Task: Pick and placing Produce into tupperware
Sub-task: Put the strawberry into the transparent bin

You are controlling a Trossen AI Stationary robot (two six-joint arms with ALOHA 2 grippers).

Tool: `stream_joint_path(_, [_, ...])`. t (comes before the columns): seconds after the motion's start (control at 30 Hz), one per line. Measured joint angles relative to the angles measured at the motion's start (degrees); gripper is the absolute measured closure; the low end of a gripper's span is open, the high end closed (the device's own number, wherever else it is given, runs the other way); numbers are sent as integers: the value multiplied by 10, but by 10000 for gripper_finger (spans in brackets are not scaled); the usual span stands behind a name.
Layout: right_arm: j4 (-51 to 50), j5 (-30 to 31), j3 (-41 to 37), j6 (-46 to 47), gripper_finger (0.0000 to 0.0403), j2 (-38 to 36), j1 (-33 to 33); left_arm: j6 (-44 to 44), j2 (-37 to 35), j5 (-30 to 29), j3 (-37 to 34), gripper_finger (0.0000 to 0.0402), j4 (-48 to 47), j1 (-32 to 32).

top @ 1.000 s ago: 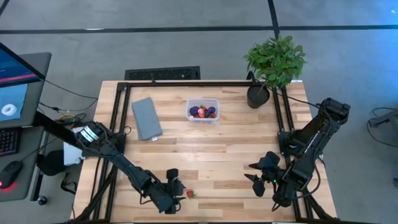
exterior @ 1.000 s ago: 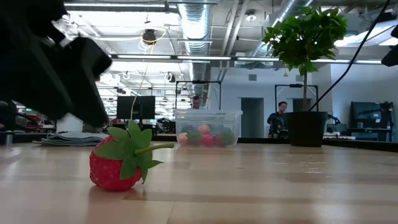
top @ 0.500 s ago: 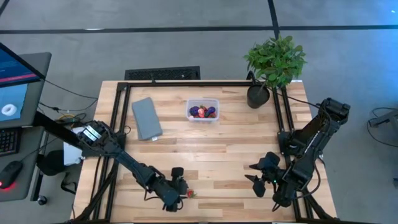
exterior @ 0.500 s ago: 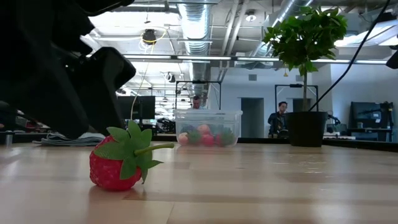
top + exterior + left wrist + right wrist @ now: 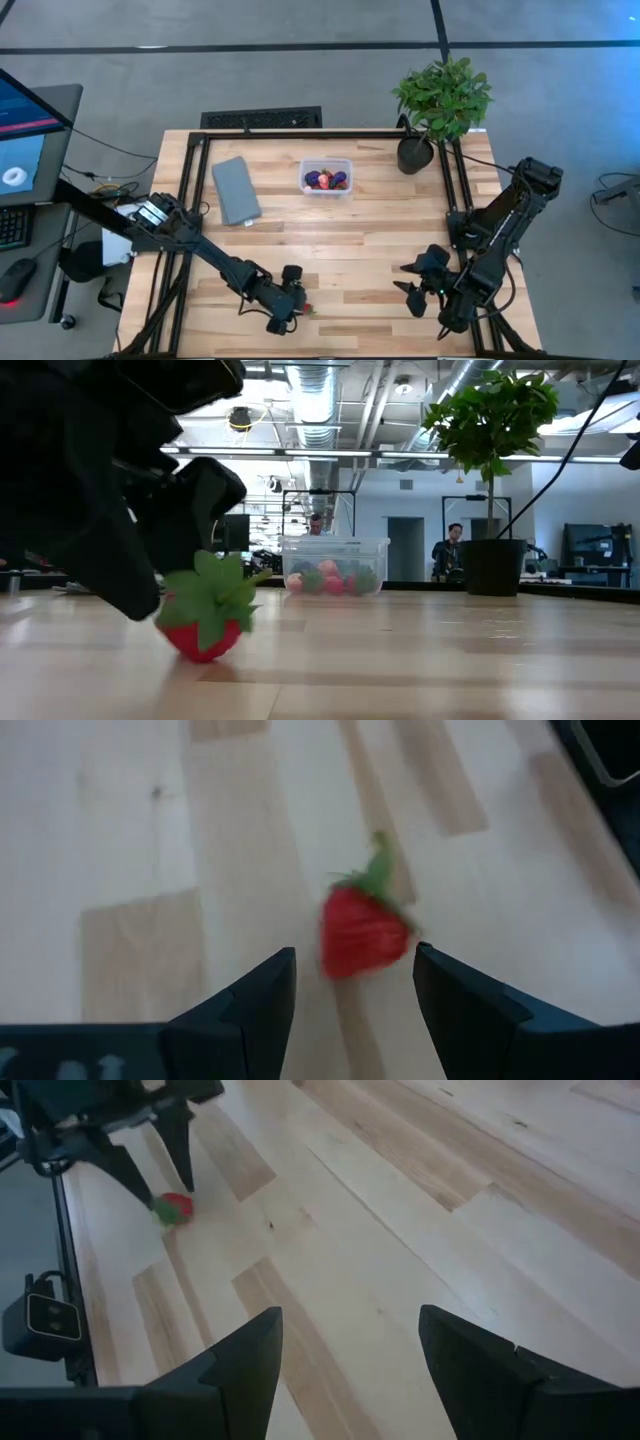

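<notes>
Since earlier frame: left gripper [image 5: 297, 309] advanced along near table edge, fingers now straddling strawberry [image 5: 305, 311]; fruit tipped from its former lie.

Left wrist view: jaws parted, strawberry [image 5: 362, 931] between tips, not clamped. High view hides this under gripper.

Low view: strawberry [image 5: 205, 615] leaning, leaves up.

Right gripper [image 5: 412, 283]: near right edge, jaws apart, empty.

Count: loose strawberry 1; tupperware [image 5: 326, 178] 1, far centre, several produce pieces inside; grey folded cloth 1; potted plant [image 5: 438, 105] 1.

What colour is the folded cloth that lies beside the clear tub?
The cloth is plain grey, with no pattern. The high view shows it best.
</notes>
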Motion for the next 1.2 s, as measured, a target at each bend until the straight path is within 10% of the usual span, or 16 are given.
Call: stream_joint_path(1.2, [7,-6,0,0,143,0,1,-31,44,12,26,143,54,19])
